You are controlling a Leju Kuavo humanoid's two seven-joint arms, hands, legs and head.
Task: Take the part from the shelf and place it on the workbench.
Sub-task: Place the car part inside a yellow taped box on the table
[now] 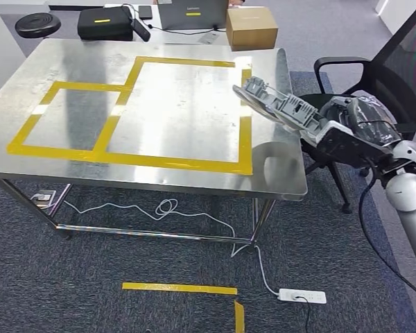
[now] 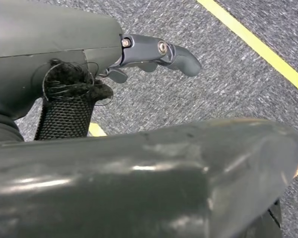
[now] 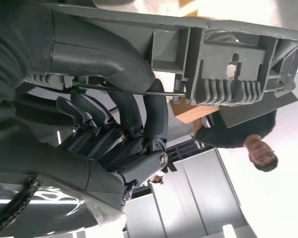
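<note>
A long grey plastic part [image 1: 276, 104] with ribs and cut-outs is held by my right hand [image 1: 334, 128] above the right edge of the metal workbench [image 1: 64, 159]. Its far end reaches over the yellow tape frame [image 1: 245, 132]. In the right wrist view the thumb and dark fingers [image 3: 155, 114] wrap around the part [image 3: 222, 59]. My left hand [image 2: 159, 52] hangs over the carpet, its fingers [image 2: 177, 54] stretched out and holding nothing.
Yellow tape marks two rectangles on the workbench top. A black office chair [image 1: 383, 62] stands close to my right arm. Behind the bench are a cardboard box [image 1: 252, 26], a laptop [image 1: 193, 14] and a black case [image 1: 104, 23]. A power strip [image 1: 302, 296] and cable lie on the carpet. A person [image 3: 249, 136] sits beyond the bench.
</note>
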